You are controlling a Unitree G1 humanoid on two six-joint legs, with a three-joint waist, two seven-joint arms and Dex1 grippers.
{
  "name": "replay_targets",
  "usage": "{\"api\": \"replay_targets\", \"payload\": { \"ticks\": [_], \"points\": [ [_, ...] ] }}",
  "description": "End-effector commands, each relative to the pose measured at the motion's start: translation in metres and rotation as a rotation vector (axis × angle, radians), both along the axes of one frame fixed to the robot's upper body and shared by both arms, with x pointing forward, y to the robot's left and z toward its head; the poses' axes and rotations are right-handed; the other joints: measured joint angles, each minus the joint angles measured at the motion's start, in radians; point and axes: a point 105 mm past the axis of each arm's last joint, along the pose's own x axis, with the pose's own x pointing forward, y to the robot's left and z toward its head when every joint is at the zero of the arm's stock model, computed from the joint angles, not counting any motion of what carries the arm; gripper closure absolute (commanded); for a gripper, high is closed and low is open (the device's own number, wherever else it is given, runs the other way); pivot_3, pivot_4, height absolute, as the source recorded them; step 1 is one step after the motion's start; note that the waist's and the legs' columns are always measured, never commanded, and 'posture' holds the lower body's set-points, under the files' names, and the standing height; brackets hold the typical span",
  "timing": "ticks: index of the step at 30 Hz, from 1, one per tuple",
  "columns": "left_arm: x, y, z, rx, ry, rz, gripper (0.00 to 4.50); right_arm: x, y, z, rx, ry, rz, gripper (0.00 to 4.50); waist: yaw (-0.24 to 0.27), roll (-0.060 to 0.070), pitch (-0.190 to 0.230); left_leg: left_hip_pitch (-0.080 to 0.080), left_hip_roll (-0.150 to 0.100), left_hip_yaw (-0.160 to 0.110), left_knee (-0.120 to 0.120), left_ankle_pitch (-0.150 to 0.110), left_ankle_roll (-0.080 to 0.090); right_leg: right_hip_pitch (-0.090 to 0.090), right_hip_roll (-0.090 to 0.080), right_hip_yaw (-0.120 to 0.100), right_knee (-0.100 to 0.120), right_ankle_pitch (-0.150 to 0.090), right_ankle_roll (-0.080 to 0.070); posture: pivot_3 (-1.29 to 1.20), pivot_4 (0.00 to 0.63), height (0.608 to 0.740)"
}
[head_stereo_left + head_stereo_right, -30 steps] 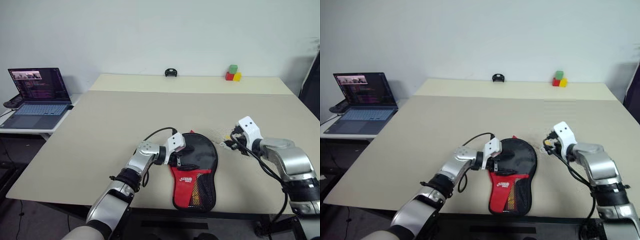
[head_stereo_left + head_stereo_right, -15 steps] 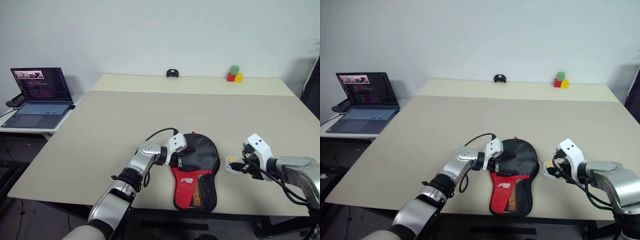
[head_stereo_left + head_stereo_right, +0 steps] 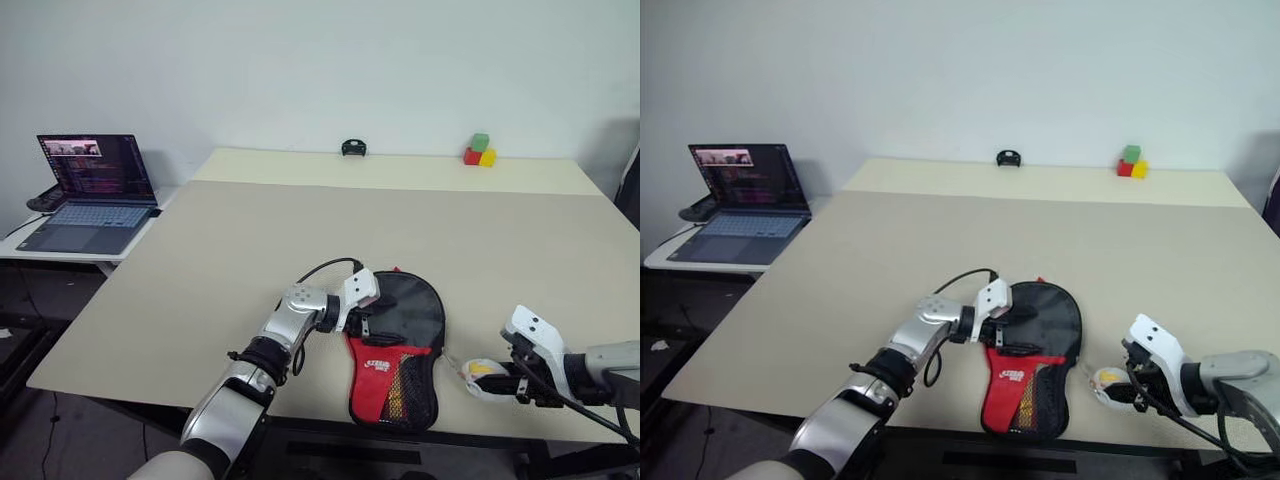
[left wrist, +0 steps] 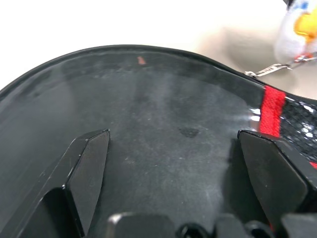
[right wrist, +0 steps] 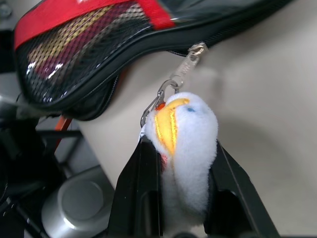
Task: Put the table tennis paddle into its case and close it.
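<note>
The right claw (image 5: 176, 198) is squeezed shut on a small white plush (image 5: 184, 144) with a yellow beak. A clip joins the plush to the zip pull (image 5: 190, 58) of the case (image 3: 398, 345). The case lies to the left of this claw, close by. Its long side runs from the round black end, far from the robot, to the red end at the near table (image 3: 250, 230) edge. I think the next pull must follow the case edge.

The left claw (image 4: 173, 183) is wide open, pressing down on the black top and holding nothing.

The paddle's handle shows through the mesh; it is inside.

I count one case, one paddle, one plush, two claws.
</note>
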Motion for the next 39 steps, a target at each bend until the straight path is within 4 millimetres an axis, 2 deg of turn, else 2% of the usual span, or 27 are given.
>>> {"api": "replay_targets", "payload": {
  "ticks": [1,4,11,14,17,24,31,34,38,39],
  "points": [
    [-0.014,0.022,-0.052,0.151,0.152,0.043,0.00,-0.027,0.016,-0.002,0.054,0.096,0.112,3.96,0.001,0.001,-0.001,0.000,0.000,-0.002,0.000,0.000,0.000,0.003,0.000,-0.002,-0.003,0.000,0.000,0.00,0.150,0.740],
    [-0.014,0.021,-0.052,0.149,0.153,0.044,0.00,-0.031,0.021,-0.005,0.069,0.099,0.115,3.96,0.002,0.002,-0.001,0.001,0.000,-0.003,0.000,-0.002,0.001,0.007,0.000,-0.003,-0.007,0.000,0.000,0.00,0.150,0.740],
    [-0.015,0.021,-0.052,0.148,0.154,0.040,0.00,-0.019,0.026,-0.008,0.088,0.064,0.073,3.96,0.001,0.003,-0.002,0.002,-0.001,-0.003,0.000,-0.003,0.002,0.007,-0.001,-0.003,-0.008,0.000,0.000,0.00,0.150,0.740],
    [-0.015,0.020,-0.052,0.147,0.153,0.041,0.00,-0.008,0.021,-0.007,0.084,0.035,0.011,3.96,0.000,0.003,-0.003,0.002,-0.001,-0.003,0.000,-0.003,0.002,0.008,-0.001,-0.003,-0.008,0.000,0.000,0.00,0.150,0.740],
    [-0.015,0.020,-0.053,0.146,0.152,0.045,0.00,0.005,0.011,0.006,0.116,0.000,-0.067,3.96,-0.001,0.003,-0.003,0.003,-0.001,-0.003,0.000,-0.003,0.002,0.008,-0.001,-0.002,-0.008,0.000,0.000,0.00,0.150,0.740],
    [-0.015,0.018,-0.052,0.141,0.149,0.048,0.00,-0.002,0.012,0.021,0.151,-0.034,-0.041,1.63,-0.002,0.005,-0.005,0.003,0.000,-0.003,0.000,-0.003,0.002,0.008,-0.001,-0.002,-0.007,0.000,0.000,0.00,0.150,0.740],
    [-0.013,0.015,-0.050,0.139,0.137,0.049,0.00,0.006,0.006,0.048,0.180,-0.136,-0.048,1.63,-0.002,0.005,-0.005,0.004,-0.001,-0.003,0.000,-0.003,0.002,0.010,-0.001,-0.002,-0.007,0.000,0.001,0.00,0.150,0.740],
    [-0.011,0.013,-0.044,0.123,0.114,0.043,0.00,0.030,-0.001,0.062,0.196,-0.223,-0.095,1.63,-0.004,0.006,-0.005,0.005,0.000,-0.003,0.000,-0.003,0.002,0.010,-0.001,-0.002,-0.007,0.000,0.001,0.00,0.150,0.740],
    [-0.008,0.015,-0.036,0.113,0.085,0.040,0.00,0.035,-0.002,0.061,0.200,-0.193,-0.065,1.63,-0.002,0.005,-0.004,0.005,0.000,-0.003,0.000,-0.003,0.002,0.010,-0.001,-0.002,-0.007,-0.001,0.001,0.00,0.150,0.740],
    [-0.006,0.016,-0.034,0.110,0.077,0.045,0.00,0.033,0.000,0.061,0.209,-0.179,-0.046,1.25,-0.002,0.005,-0.004,0.004,0.000,-0.004,0.000,-0.003,0.002,0.010,-0.001,-0.003,-0.008,0.000,0.001,0.00,0.150,0.740]
  ]
}}
